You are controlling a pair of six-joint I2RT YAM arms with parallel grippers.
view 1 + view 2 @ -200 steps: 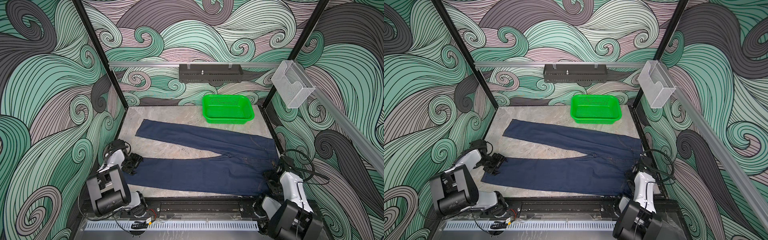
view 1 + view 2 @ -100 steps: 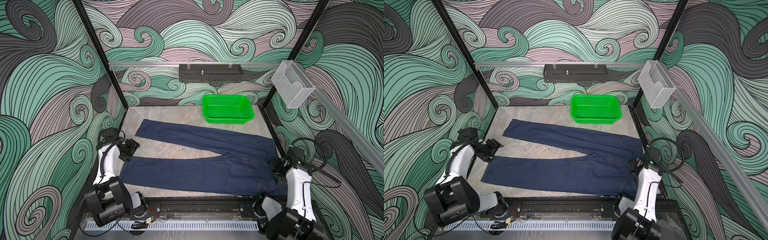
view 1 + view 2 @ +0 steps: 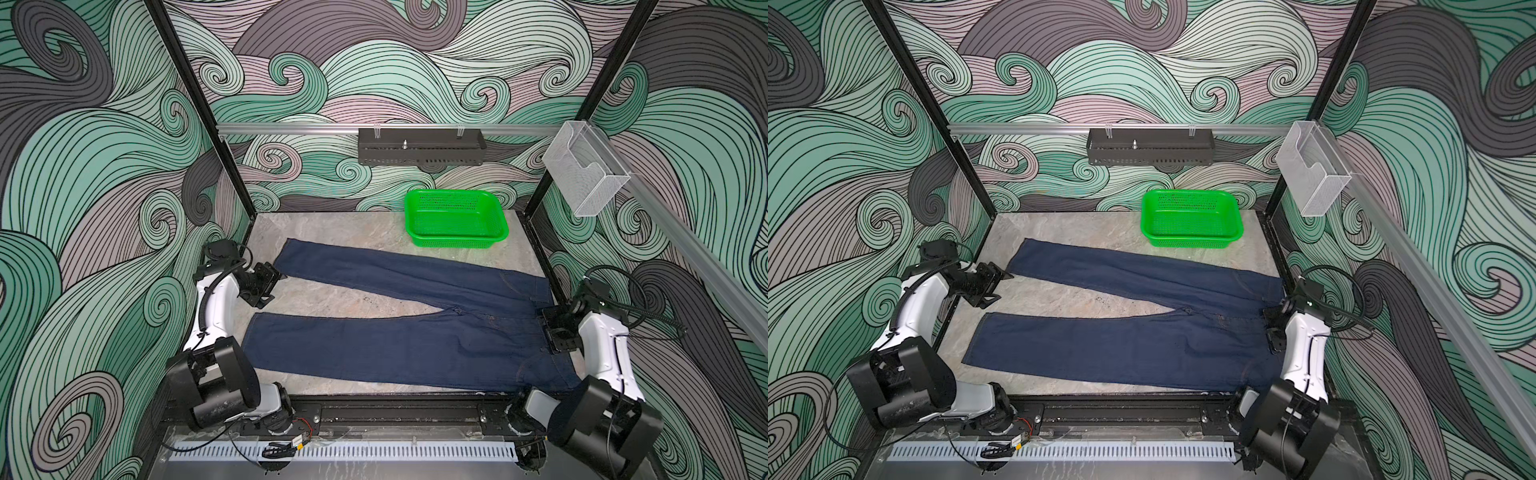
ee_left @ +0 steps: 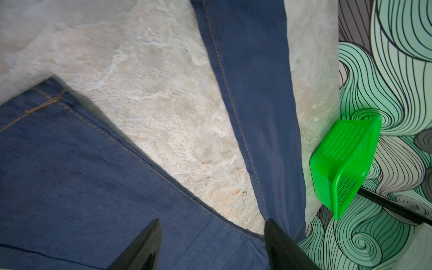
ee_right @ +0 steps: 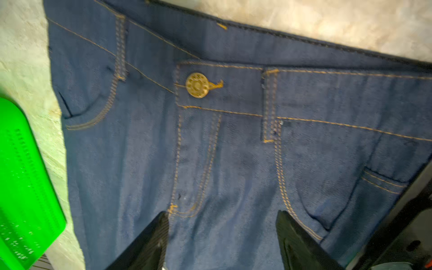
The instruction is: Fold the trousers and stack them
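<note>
The trousers (image 3: 395,345) (image 3: 1125,345) are dark navy jeans with orange stitching. They lie flat and front up on the table, legs spread in a V toward the left and waistband at the right. My left gripper (image 3: 266,286) (image 3: 987,286) hangs open by the leg ends, between the two hems. In the left wrist view its jaws (image 4: 211,236) stand apart, empty, above the trousers (image 4: 70,175). My right gripper (image 3: 555,328) (image 3: 1273,328) hovers open over the waistband. In the right wrist view it (image 5: 222,230) frames the fly below the brass button (image 5: 197,84).
A green basket (image 3: 457,220) (image 3: 1192,224) (image 4: 343,163) (image 5: 23,182) stands at the back right, just behind the far leg. A black rack (image 3: 419,145) and a white mesh holder (image 3: 582,174) hang on the walls. Patterned walls enclose the marble table (image 3: 332,299).
My left arm has swung back from the near leg's hem to between the two hems. My right arm has lifted and moved back along the waistband. The trousers lie as before.
</note>
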